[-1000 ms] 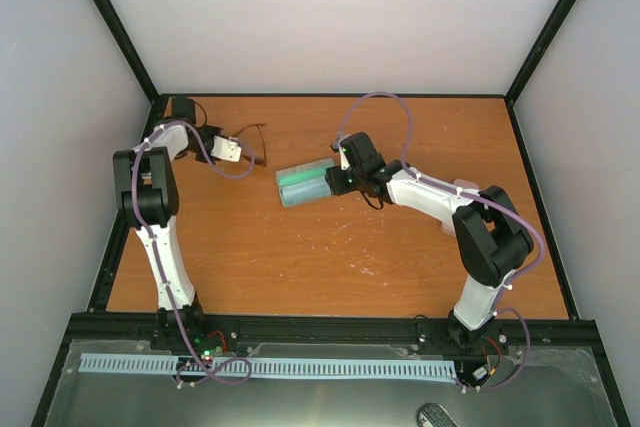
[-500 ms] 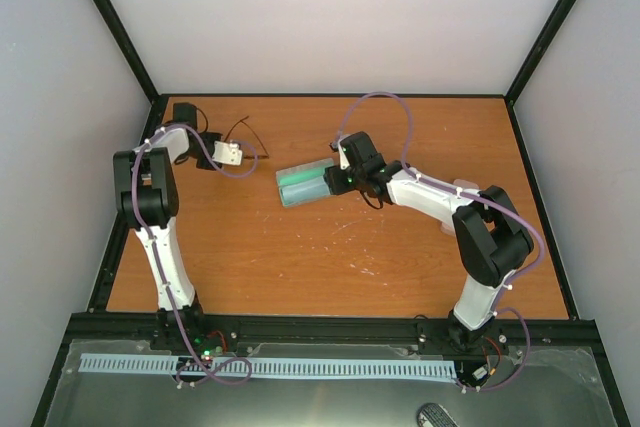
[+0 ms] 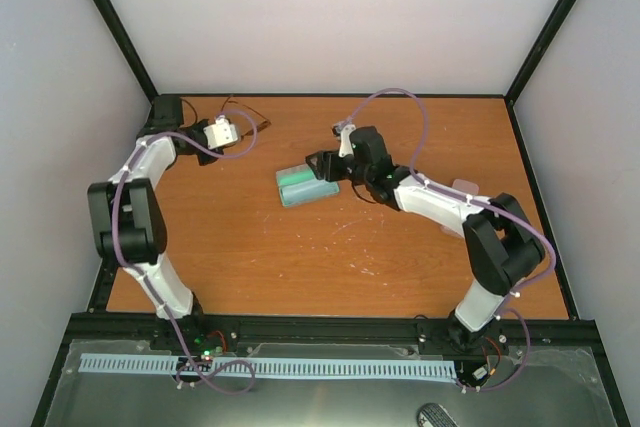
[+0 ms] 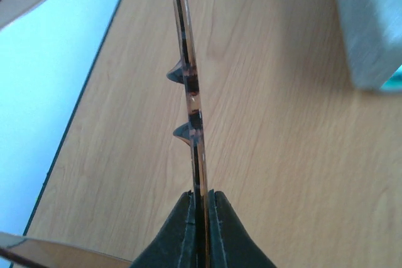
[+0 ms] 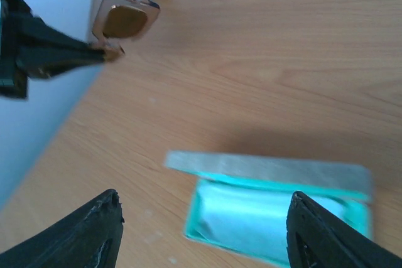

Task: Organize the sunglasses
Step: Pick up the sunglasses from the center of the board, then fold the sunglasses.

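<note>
Brown sunglasses (image 4: 193,86) clamped in left jaws, case (image 5: 270,171) open

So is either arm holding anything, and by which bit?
The left arm's jaws pinch the sunglasses by the front rim, just beside the nose pads. The right arm's jaws hang open above the open case, holding nothing.

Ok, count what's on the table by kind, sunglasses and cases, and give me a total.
Sunglasses: 1, clamped in the left fingers
Case: 1, grey, lying open
Total: 2
A pale shape behind the right arm is too hidden to count.
</note>
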Robot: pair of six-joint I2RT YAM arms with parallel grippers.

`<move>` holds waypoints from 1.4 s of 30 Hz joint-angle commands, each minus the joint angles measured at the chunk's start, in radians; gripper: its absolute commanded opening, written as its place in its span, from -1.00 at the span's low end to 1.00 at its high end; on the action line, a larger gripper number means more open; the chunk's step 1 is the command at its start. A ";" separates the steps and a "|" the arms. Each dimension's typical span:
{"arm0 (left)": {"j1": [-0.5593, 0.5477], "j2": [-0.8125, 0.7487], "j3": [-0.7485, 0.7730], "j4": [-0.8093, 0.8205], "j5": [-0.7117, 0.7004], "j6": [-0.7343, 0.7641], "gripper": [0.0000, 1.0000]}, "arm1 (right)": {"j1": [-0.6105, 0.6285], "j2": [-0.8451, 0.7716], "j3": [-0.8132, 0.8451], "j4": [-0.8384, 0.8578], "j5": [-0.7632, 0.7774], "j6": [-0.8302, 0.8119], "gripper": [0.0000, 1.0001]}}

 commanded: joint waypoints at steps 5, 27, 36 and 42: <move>-0.004 -0.205 -0.165 0.134 0.188 -0.366 -0.99 | 0.054 0.266 0.166 0.337 -0.273 0.414 0.40; -0.167 -0.333 -0.357 0.345 -0.131 -0.578 -0.99 | 0.201 0.411 0.486 0.119 0.143 0.430 0.41; -0.192 -0.375 -0.378 0.363 -0.150 -0.605 -0.99 | 0.202 0.442 0.523 0.100 0.200 0.481 0.32; -0.204 -0.399 -0.384 0.363 -0.140 -0.620 -0.99 | 0.203 0.480 0.561 0.109 0.190 0.508 0.19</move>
